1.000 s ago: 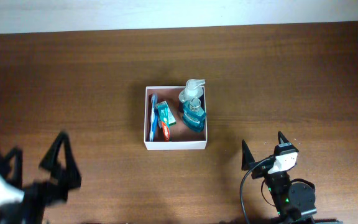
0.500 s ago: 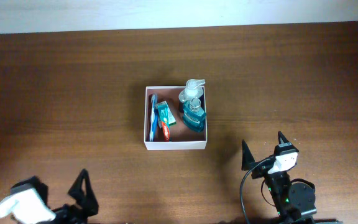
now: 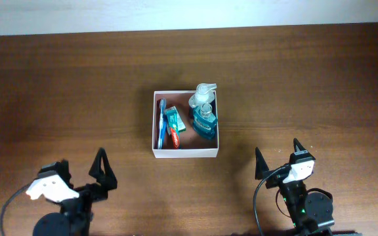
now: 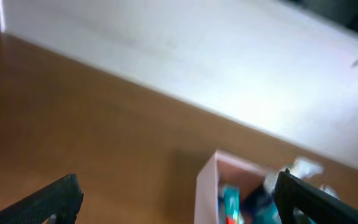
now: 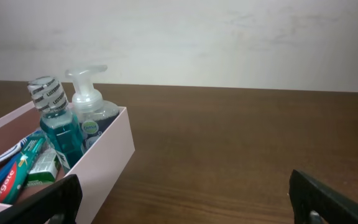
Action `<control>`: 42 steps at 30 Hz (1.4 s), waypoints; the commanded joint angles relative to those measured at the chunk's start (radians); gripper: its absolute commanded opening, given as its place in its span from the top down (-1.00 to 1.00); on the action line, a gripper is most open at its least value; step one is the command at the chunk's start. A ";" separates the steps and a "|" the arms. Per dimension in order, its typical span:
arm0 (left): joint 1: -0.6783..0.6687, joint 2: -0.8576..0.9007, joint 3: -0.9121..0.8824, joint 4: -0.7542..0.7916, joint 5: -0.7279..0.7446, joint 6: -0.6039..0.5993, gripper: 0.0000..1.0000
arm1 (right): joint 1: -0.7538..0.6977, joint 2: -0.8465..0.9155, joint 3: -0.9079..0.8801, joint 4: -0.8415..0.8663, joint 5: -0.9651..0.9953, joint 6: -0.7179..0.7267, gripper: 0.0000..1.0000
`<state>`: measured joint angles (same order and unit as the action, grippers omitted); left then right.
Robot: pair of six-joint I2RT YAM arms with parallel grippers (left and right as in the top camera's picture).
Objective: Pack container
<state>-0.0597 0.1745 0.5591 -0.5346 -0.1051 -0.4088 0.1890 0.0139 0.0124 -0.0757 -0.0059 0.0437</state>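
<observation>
Rightward along the table's near edge, the left gripper (image 3: 79, 164) has slid in from the 7 o'clock corner, while the right gripper (image 3: 277, 149) has not moved. At the middle of the table (image 3: 320, 78) sits the container (image 3: 185, 154), a shallow white-walled square. Inside it, a teal mouthwash bottle (image 3: 203, 123) and a clear pump bottle (image 3: 203, 94) stand touching along the 3 o'clock wall, the pump bottle in the 1 o'clock corner. A green toothpaste box (image 3: 173, 120) lies just beside them at the centre, and a blue toothbrush (image 3: 162, 121) runs along the 9 o'clock wall. The left gripper is at 7 o'clock from the container, well apart, its fingers spread wide and holding nothing. The right gripper is at 5 o'clock, likewise spread and empty. A white wall (image 3: 176, 13) borders the table at 12 o'clock.
</observation>
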 commanded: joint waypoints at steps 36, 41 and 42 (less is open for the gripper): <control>-0.003 -0.170 -0.550 0.462 -0.004 0.373 -0.99 | -0.009 -0.010 -0.007 -0.003 -0.009 -0.010 -0.97; -0.003 -0.170 -0.550 0.463 -0.004 0.424 -0.99 | -0.009 -0.010 -0.007 -0.003 -0.010 -0.010 -0.97; -0.003 -0.170 -0.550 0.463 -0.003 0.424 -0.99 | -0.009 -0.010 -0.007 -0.003 -0.009 -0.010 -0.96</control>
<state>-0.0597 0.0166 0.0185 -0.0711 -0.1059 -0.0582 0.1890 0.0139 0.0124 -0.0761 -0.0059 0.0441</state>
